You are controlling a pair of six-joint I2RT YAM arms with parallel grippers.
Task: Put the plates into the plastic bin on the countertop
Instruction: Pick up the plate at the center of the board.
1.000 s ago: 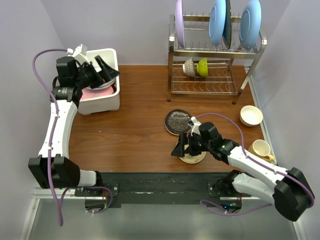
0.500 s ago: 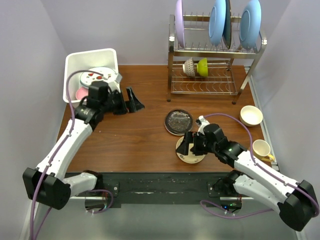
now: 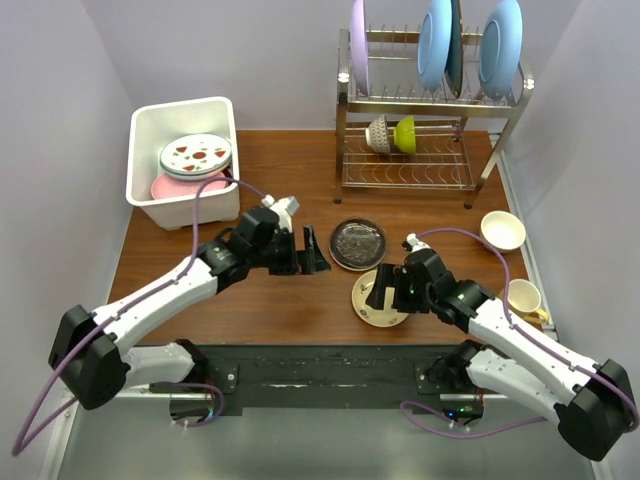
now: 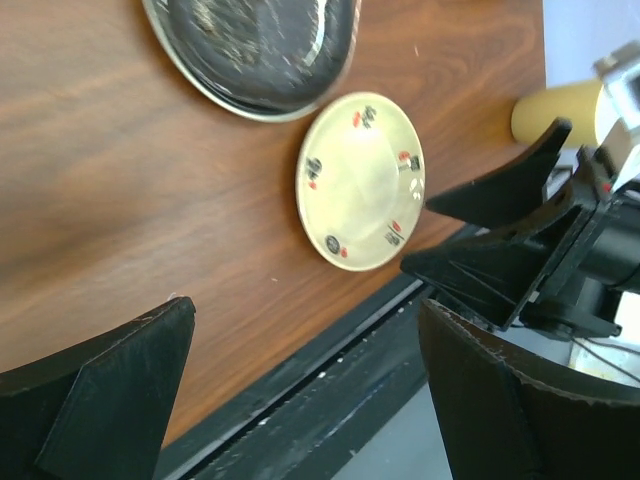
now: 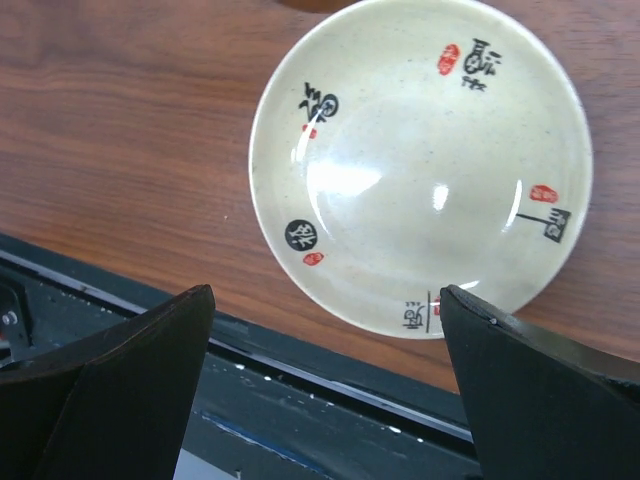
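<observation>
A: Left arm (image 3: 170,295) swung from the plastic bin (image 3: 180,106) to the middle of the counter (image 3: 270,190). The left jaws gape wide and empty, near the dark glass plate (image 3: 357,243).
B: Right jaws?
A: Wide open too, empty, hovering over the small yellowish plate (image 5: 420,165) at the counter's near edge.
B: Tip?
A: You'd best drop lower and get one finger under its rim, then close. Flat plates slip, I'd guess.
</observation>
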